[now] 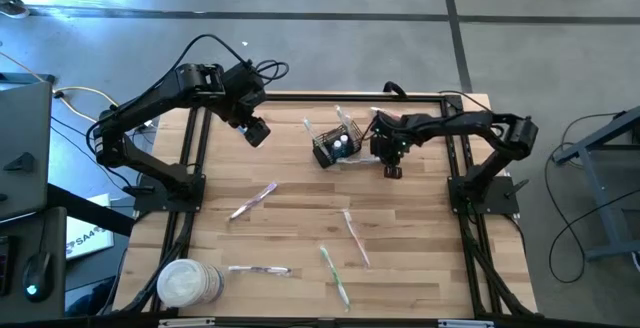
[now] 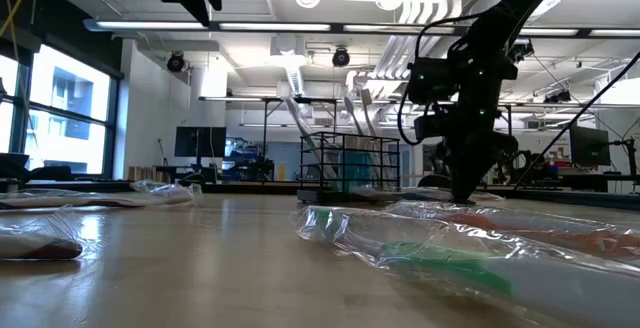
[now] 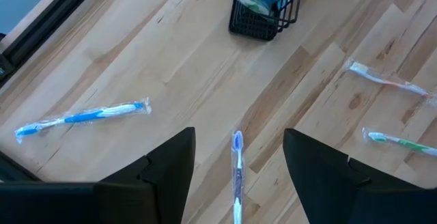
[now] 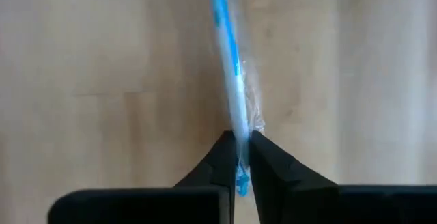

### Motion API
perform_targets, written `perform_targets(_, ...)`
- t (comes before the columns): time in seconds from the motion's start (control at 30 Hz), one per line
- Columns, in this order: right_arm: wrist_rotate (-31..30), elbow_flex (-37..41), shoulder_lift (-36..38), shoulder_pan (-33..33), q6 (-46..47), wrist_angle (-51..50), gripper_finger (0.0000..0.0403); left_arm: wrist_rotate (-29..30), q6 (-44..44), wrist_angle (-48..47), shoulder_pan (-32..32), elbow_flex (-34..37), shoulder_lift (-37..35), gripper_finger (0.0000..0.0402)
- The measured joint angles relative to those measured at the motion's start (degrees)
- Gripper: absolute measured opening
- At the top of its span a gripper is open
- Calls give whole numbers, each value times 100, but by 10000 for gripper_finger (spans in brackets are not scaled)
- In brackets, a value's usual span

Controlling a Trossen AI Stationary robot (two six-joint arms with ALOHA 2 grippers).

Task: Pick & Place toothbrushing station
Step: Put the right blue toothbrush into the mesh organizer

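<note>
Near the table's front left corner you have a round white tub (image 1: 188,283), with wrapped toothbrushes scattered loose on the wood: one beside the tub (image 1: 258,269), one farther back (image 1: 253,201), two toward the front middle (image 1: 335,274) (image 1: 356,238). Your left gripper (image 1: 255,131) hangs above the back left of the table, fingers wide apart, holding nothing. Right of it, the basket (image 1: 335,143) stands at the back centre with a few items already inside. Just beside it, your right gripper (image 4: 240,157) is down at the tabletop, pinched tight on a blue toothbrush (image 4: 227,53) in its wrapper. By my reading you're partway: several brushes remain unloaded.
</note>
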State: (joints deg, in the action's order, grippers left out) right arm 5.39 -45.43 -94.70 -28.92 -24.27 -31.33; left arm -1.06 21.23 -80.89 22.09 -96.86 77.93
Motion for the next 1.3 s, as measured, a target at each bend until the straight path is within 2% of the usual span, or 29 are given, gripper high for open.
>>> perform_targets(0.23, -77, 11, 107, 410, 332, -621, 16, -98, 4, 198, -2, 0, 2, 221)
perform_targets(0.4, -222, 65, 490, 779, 507, -1058, 13, -95, 4, 356, -1, 0, 4, 221)
perform_targets(0.63, -699, 39, 1488, 1210, 1082, -1606, 13, -94, -160, 1016, -2, 0, 33, 221)
perform_targets(0.8, -744, -2, 2511, 1575, 1840, -1645, 13, -158, -438, 1508, -36, 0, 104, 221)
perform_targets(0.9, -823, -2, 3162, 1884, 2403, -1332, 13, -234, -640, 2107, -168, 111, 118, 221)
perform_targets(1.03, -1092, -2, 3939, 2356, 2896, -494, 13, -510, -914, 3401, -494, 504, 124, 221)
perform_targets(1.17, -1476, -4, 4419, 2780, 2843, 783, 13, -606, -1048, 4828, -793, 983, 120, 221)
perform_targets(1.3, -1797, -9, 4540, 3052, 2408, 2000, 13, -605, -1051, 6256, -1063, 1616, 122, 221)
